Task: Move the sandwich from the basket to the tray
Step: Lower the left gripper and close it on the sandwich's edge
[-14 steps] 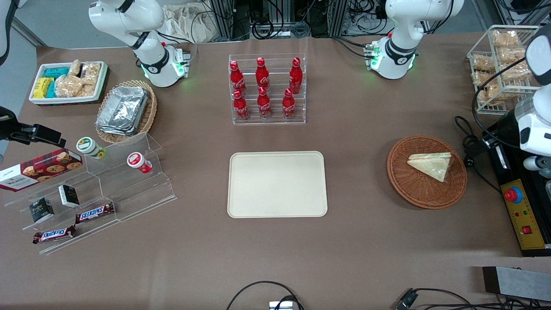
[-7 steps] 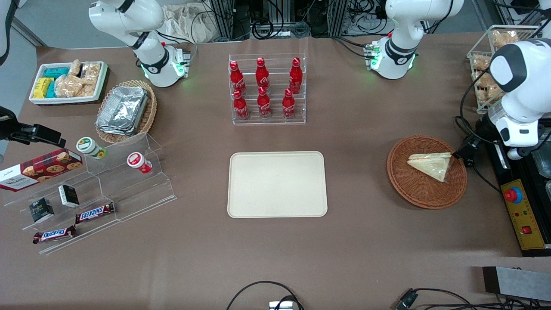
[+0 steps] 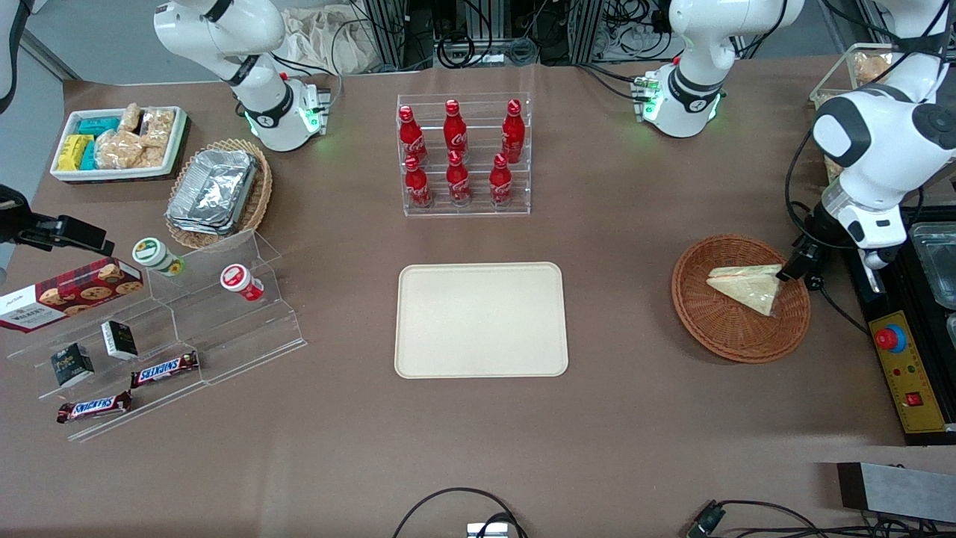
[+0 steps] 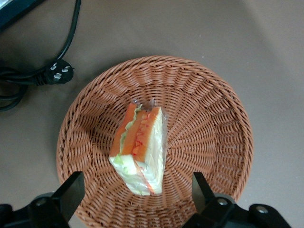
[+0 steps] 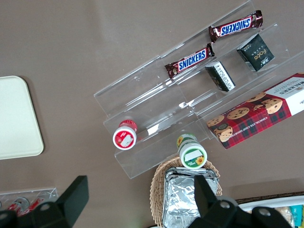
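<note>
While gripper (image 4: 133,199) hovers above basket (image 4: 213,118), fingers spread wide, nothing held — sandwich (image 4: 140,149) lies in basket center, cut edge up. Tray (image 3: 481,320) bare, toward counter middle. Risk: slick wrap slips, or finger snags wicker at 6 o'clock rim.

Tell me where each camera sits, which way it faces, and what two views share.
Front: high, facing both arms, looking down on the table; gripper above the basket edge.
Left wrist: on the working arm, looking down at the sandwich; open fingers show.
Right wrist: on the parked arm, over the Snickers bars.
Front and left wrist share basket and sandwich.
</note>
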You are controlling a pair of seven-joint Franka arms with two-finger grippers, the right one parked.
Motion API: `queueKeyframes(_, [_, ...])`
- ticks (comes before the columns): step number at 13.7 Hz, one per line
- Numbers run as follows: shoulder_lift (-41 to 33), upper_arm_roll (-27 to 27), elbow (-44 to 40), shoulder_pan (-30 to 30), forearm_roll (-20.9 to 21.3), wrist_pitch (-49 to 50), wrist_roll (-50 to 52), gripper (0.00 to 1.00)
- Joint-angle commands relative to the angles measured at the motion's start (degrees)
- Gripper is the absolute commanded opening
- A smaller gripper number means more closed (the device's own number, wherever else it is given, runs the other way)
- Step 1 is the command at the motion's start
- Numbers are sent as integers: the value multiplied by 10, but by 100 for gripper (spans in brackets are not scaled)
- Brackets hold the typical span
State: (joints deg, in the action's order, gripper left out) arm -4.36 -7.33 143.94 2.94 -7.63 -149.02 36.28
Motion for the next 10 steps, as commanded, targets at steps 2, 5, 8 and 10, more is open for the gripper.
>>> queueKeyframes(2, [35,4,17,1,-6,-67,8,100])
queueKeyframes(5, [57,4,18,1,-6,-90,8,100])
queueKeyframes(8, [72,5,20,0,-6,-110,8,100])
queueKeyframes(10, [79,6,22,-1,-6,-119,8,100])
